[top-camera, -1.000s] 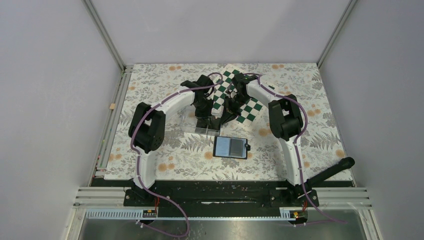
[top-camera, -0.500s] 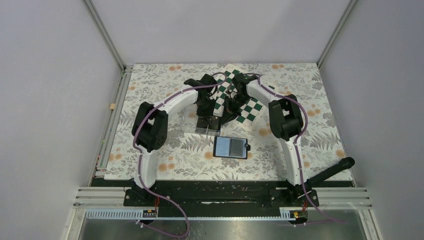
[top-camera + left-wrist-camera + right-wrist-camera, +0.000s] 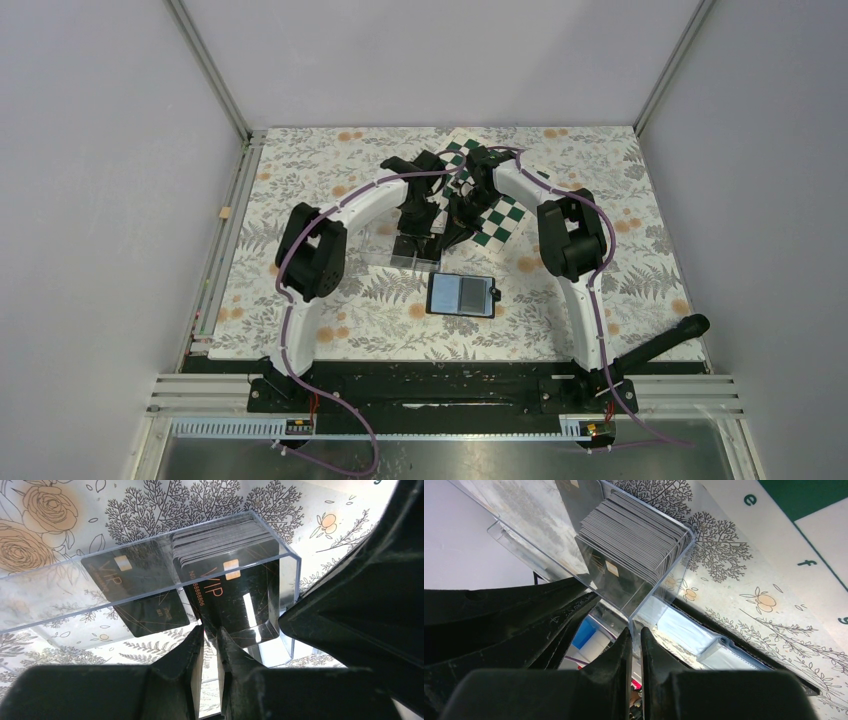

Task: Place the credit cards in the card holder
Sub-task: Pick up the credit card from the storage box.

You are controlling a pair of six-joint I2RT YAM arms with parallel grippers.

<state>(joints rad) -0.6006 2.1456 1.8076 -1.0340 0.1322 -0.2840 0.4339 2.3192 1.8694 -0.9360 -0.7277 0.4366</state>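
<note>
Left gripper (image 3: 209, 632), jaws a slit apart at the edge of the front credit card (image 3: 235, 600), hold unclear, may let it slip within the clear box (image 3: 290, 595).

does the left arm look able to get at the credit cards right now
Probably yes: the left gripper is right at the clear box, and nothing covers the credit cards standing in it. The right gripper pinches a box corner, clear of the stack.
</note>
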